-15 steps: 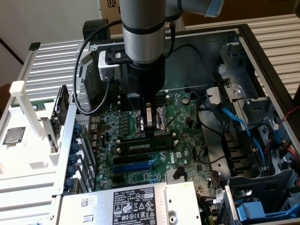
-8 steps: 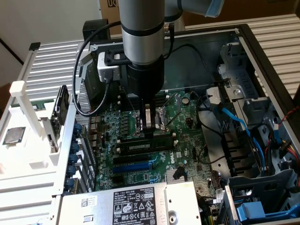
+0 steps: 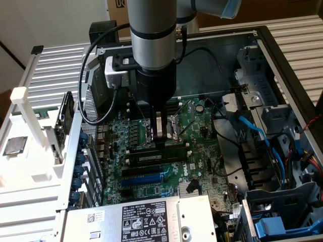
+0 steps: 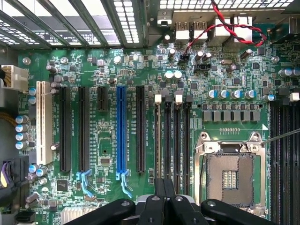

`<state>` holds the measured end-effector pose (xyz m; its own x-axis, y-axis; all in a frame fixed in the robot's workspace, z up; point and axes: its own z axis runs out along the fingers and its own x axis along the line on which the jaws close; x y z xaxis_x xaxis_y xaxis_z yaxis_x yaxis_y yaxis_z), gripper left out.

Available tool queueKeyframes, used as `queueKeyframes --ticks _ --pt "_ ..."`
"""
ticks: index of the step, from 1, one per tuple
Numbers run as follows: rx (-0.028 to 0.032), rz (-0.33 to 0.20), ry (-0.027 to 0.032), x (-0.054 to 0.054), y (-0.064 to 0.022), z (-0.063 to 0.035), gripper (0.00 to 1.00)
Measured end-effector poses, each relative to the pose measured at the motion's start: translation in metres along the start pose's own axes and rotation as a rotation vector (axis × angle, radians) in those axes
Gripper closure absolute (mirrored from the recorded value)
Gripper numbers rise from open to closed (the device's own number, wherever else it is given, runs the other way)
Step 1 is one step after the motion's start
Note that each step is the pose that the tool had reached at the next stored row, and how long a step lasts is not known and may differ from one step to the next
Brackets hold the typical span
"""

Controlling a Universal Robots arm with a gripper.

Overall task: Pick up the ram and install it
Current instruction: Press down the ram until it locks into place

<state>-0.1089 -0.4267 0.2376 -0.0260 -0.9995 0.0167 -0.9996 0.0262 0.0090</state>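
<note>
Claw [image 3: 161, 142] shut, a ram [image 3: 154, 158] stick close to it, seated in a motherboard [image 3: 199, 126] slot

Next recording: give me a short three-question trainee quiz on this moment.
1. True or false: the gripper has its jaws wide open.
2. The gripper hangs closest to: A the ram; B the white tray; C the blue cables.
3. Fill in: one expansion slot beside the black ones is coloured ____.
Key: 1 false, the jaws are shut; 2 A; 3 blue.
</note>
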Motion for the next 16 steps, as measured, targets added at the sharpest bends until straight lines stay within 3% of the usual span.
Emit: queueKeyframes --ticks 16 --pt "0.0001 0.000 -0.0002 -0.0010 -0.0007 0.0023 0.90"
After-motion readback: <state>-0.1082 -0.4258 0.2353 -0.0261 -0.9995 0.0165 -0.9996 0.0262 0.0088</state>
